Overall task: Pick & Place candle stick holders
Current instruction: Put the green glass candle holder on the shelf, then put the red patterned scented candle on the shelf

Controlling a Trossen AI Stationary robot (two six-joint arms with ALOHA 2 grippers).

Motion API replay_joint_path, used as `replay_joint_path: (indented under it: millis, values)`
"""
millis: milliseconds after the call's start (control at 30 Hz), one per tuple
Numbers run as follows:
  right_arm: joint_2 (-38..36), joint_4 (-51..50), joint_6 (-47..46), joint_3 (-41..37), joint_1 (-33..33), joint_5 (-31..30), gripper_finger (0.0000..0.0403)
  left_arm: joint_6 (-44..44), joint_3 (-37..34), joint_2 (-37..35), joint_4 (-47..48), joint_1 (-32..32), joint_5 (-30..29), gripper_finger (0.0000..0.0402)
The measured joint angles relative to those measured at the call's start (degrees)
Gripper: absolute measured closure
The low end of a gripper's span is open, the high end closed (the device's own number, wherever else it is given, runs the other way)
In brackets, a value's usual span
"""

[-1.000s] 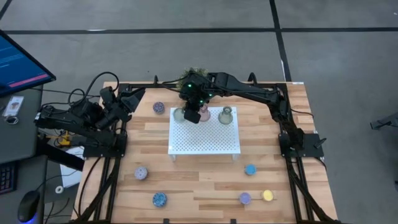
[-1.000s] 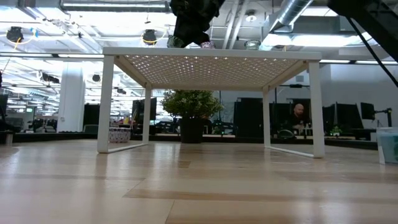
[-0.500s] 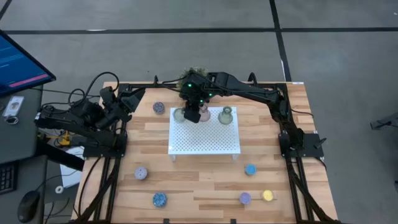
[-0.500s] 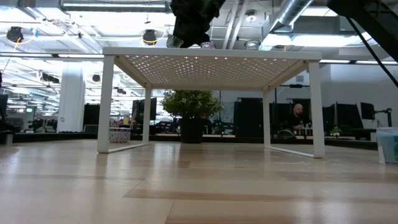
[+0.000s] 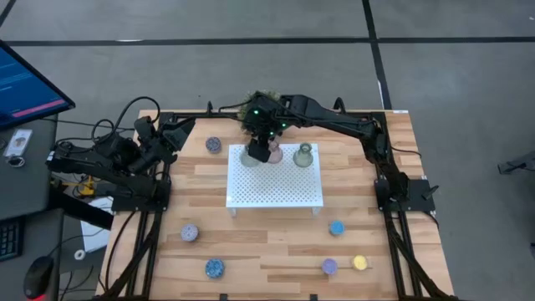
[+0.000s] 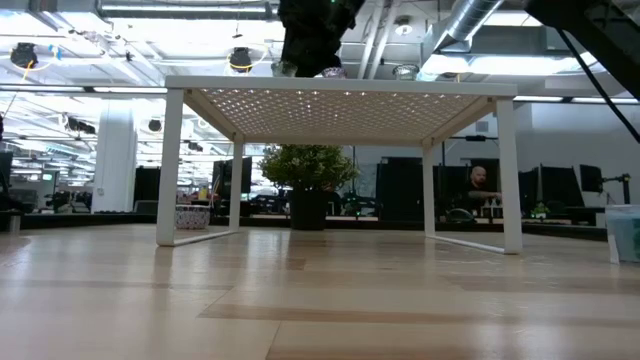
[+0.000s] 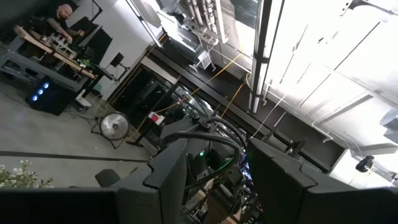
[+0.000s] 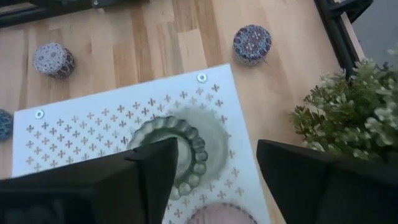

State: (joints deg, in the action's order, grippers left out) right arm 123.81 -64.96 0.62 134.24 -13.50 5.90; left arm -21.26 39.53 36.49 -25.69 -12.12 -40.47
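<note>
Wooden surface (image 5: 276, 242): left gripper (image 5: 144, 127) parked at the left edge, jaws part open. Right gripper (image 5: 258, 152) hovers with jaws spread over a green vase holder (image 8: 177, 151) on the white tray (image 5: 276, 188)'s back row, another green vase (image 5: 303, 155) further right. Pucks (image 5: 337, 227) lie scattered on the wood around the tray.

Open-plan lab: exposed ceiling ducts (image 6: 480, 25), rows of monitor desks (image 6: 560, 190)
</note>
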Motion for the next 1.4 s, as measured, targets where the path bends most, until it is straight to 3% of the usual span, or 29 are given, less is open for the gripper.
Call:
replay_joint_path:
  millis: [433,667,833,967,1167,1300,1400]
  values:
    - [-0.19,3.58,2.68,0.73,0.21,0.01,0.0178,0.02,0.00,0.00,0.00,0.00,-0.02,0.0234]
    - [-6.31,6.83,2.99,0.80,0.36,-0.20,0.0180,0.03,0.00,-0.02,0.24,0.00,-0.02,0.0234]
    - [-11.59,0.50,3.54,0.80,0.36,-4.37,0.0231,2.75,-0.01,0.00,0.41,0.00,-0.55,0.0236]
    - [-14.92,-8.21,4.02,0.70,0.15,-7.86,0.0301,4.73,0.00,0.25,8.17,-0.02,-7.68,0.0274]
    - [-21.36,-14.60,-0.17,0.71,0.12,-10.44,0.0354,3.57,-0.04,1.31,18.40,1.34,-21.01,0.0389]
    - [-25.35,-17.07,-2.15,0.71,0.66,-15.10,0.0356,6.02,-0.02,2.35,19.05,5.67,-19.30,0.0398]
    - [-28.46,-19.22,-3.41,0.71,0.77,-18.48,0.0349,4.54,-0.02,3.32,20.77,10.33,-12.04,0.0399]
